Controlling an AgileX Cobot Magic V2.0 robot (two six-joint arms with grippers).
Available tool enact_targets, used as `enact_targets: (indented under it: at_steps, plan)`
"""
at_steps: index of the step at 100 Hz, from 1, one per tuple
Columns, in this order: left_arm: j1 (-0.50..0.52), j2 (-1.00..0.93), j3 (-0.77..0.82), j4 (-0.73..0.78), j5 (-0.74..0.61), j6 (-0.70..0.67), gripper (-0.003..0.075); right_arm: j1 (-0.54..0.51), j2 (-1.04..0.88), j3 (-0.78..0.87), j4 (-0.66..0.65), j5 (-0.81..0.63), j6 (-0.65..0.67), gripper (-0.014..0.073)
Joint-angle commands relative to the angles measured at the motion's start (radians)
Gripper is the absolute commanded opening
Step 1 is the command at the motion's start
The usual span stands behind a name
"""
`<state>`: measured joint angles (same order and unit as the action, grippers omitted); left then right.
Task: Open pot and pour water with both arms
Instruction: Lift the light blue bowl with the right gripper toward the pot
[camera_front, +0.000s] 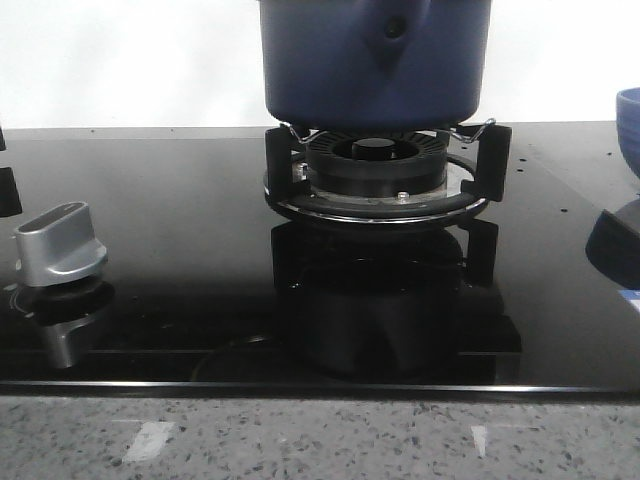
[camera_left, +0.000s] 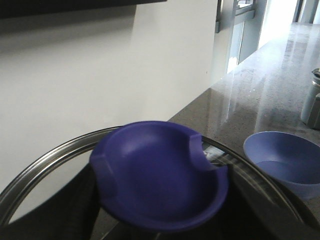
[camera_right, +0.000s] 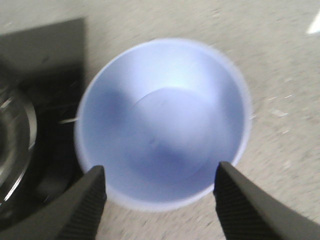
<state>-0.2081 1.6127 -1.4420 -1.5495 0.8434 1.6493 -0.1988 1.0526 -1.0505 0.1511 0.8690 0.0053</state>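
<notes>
The dark navy pot (camera_front: 375, 60) stands on the gas burner (camera_front: 378, 165), its handle bracket (camera_front: 394, 30) facing the front camera; its top is cut off there. In the left wrist view the glass lid (camera_left: 45, 165) with a steel rim carries a blue-violet knob (camera_left: 160, 175). My left gripper (camera_left: 165, 212) sits around that knob, dark fingers (camera_left: 80, 212) pressed on both sides. My right gripper (camera_right: 160, 180) is open, hovering over the light blue bowl (camera_right: 162, 122), one finger either side of its near rim. Neither gripper shows in the front view.
The black glass cooktop (camera_front: 180, 250) has a silver control knob (camera_front: 60, 245) at the left. The light blue bowl stands on the stone counter right of the cooktop (camera_front: 630, 120) and also shows in the left wrist view (camera_left: 287, 160). A white wall stands behind.
</notes>
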Motion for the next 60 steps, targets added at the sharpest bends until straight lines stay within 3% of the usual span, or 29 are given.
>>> enact_targets:
  at_steps: [1,18,43,60]
  plan:
    - [0.03,-0.069,-0.034,-0.078,0.039,-0.011,0.0211,-0.059,0.067,-0.094,-0.008,-0.017,-0.005,0.0423]
    - [0.079,-0.081,-0.034,-0.078,0.075,-0.011,0.0211,-0.144,0.216,-0.166,-0.008,0.042,-0.005,0.0423]
    - [0.096,-0.081,-0.034,-0.076,0.087,-0.011,0.0211,-0.149,0.376,-0.17,-0.006,0.051,-0.005,0.0421]
    - [0.096,-0.081,-0.034,-0.071,0.087,-0.011,0.0239,-0.149,0.432,-0.17,0.007,0.04,-0.005,0.0309]
